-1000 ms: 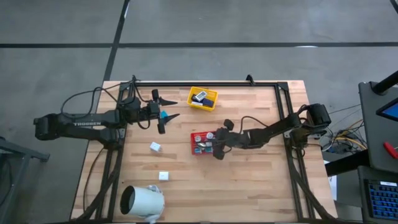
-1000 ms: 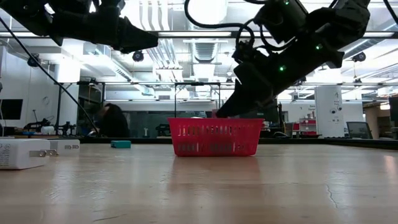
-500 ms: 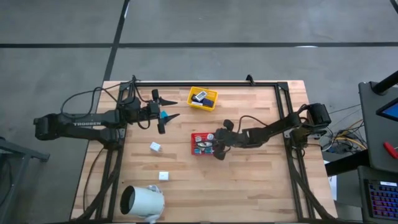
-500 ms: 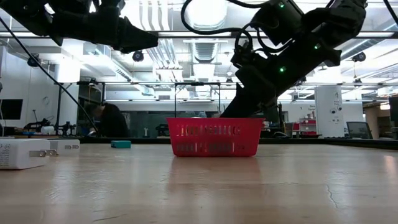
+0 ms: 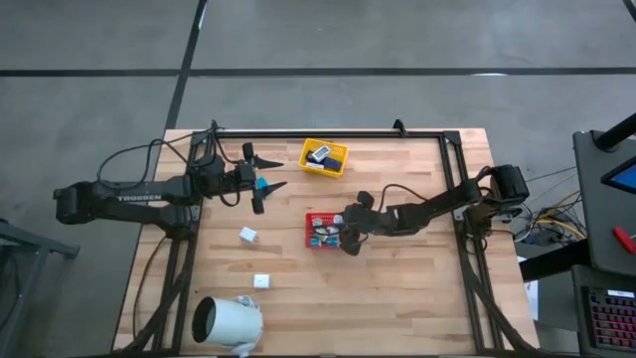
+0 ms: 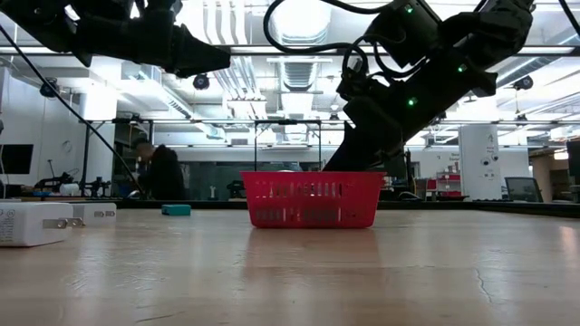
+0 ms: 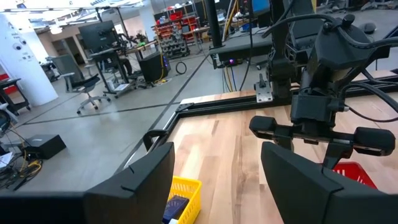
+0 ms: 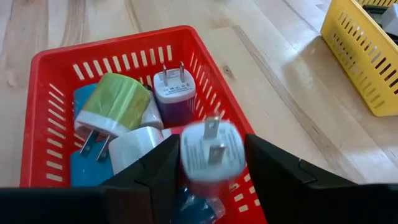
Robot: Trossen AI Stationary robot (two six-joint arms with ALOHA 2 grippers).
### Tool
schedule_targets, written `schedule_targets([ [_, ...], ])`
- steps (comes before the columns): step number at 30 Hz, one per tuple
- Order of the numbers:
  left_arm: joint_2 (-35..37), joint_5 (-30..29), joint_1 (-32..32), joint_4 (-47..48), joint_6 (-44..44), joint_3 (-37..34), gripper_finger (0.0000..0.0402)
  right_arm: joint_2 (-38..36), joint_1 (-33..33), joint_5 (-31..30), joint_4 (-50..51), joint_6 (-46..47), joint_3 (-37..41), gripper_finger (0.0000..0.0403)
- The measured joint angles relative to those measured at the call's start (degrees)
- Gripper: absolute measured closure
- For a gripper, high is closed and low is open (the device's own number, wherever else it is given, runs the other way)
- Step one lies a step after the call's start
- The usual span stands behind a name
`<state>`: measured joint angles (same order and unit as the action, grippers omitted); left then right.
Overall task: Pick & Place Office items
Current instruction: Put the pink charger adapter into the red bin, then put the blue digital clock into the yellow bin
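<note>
Red tray [image 8: 43, 118]: holds green [image 8: 115, 99], purple [image 8: 174, 93] and white plug adapters. Right gripper [image 8: 208, 168] over its near rim, a white adapter [image 8: 208, 152] between the fingers (blurred, so gripped or already released cannot be told). Left gripper [image 5: 268, 179]: spread, nothing in it, raised beside yellow tray [image 5: 324, 157]. Two white pieces [image 5: 248, 235] loose on table [image 5: 417, 288].
</note>
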<state>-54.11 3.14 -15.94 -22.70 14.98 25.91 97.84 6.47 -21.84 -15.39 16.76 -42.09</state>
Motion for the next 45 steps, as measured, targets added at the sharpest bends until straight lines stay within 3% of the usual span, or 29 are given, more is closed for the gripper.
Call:
schedule_targets([
  [14, 0.0, 0.0, 0.0, 0.0, 0.2, 0.0, 0.0156, 0.1, 0.0, -0.6, -2.9, -3.5, -0.1, 0.0212],
  [27, 0.0, 0.0, 0.0, 0.0, 0.7, 0.0, 0.0156, 0.1, 0.0, -1.6, -3.2, -10.4, -5.2, 0.0202],
  [35, 0.0, 0.0, 0.0, 0.2, 0.9, 0.0, 0.0156, 0.1, 1.2, 3.7, -3.3, -16.3, -9.2, 0.0202],
  [45, 0.1, 0.4, 0.0, 13.5, -1.7, 0.2, 0.0156, 0.2, 2.1, 7.2, -1.0, -22.7, -10.0, 0.0202],
])
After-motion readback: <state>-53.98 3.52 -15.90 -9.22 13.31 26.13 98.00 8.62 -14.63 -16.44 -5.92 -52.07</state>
